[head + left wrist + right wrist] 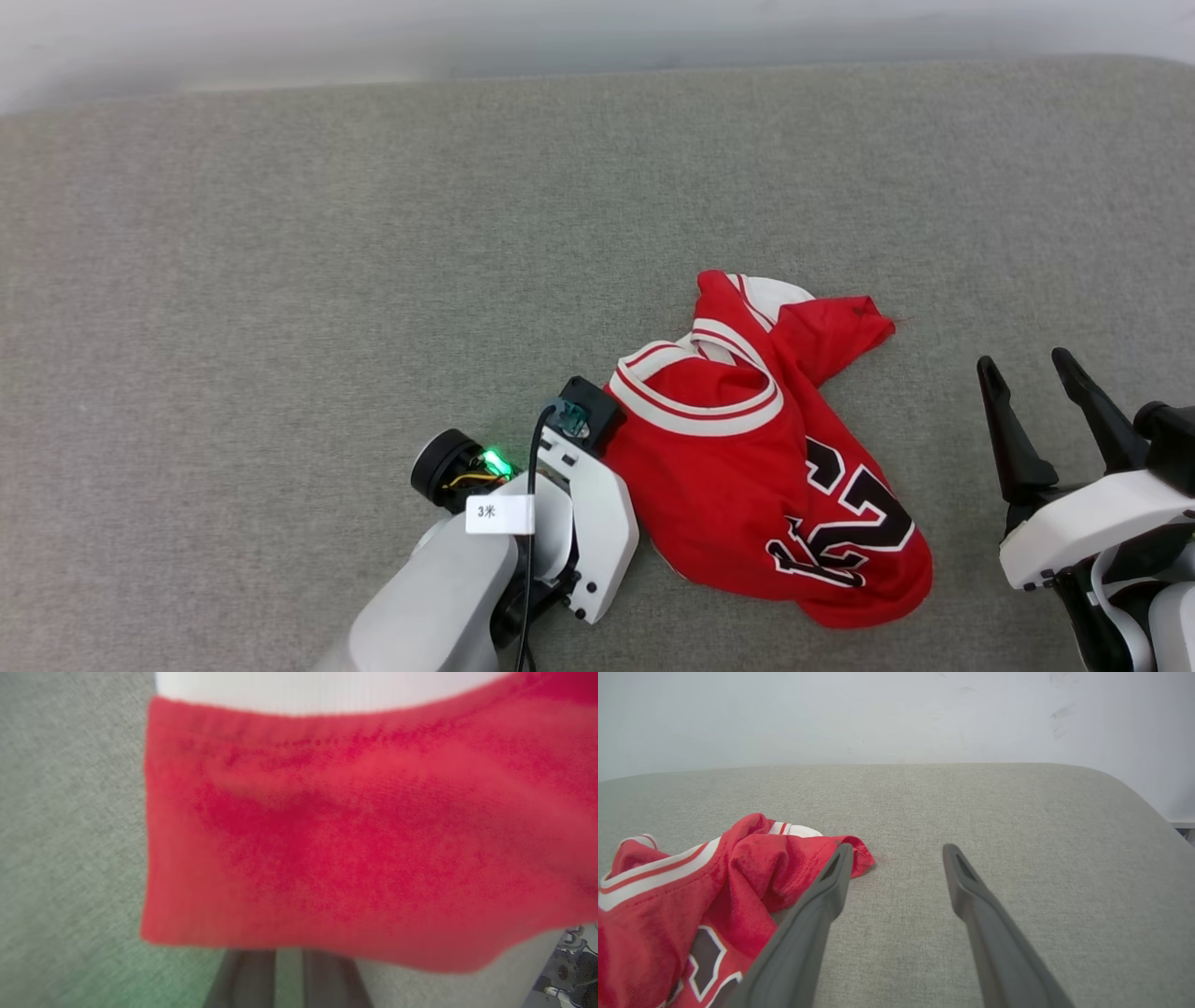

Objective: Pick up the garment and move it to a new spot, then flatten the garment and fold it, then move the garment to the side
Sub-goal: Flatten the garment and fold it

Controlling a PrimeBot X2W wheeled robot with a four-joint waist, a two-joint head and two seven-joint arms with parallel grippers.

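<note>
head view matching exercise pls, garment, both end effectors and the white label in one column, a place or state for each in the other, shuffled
1 garment
2 left end effector
3 right end effector
4 white label

a open, apart from the cloth, lower right
b crumpled on the grey surface, number showing
c on the left arm, just below a green light
d fingers reaching under red cloth at the shirt's left edge

Pairs: 1-b, 2-d, 3-a, 4-c

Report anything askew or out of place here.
The red jersey lies crumpled rather than flat: its upper part is bunched and folded over behind the striped collar, and the number is creased. Nothing looks torn.
</note>
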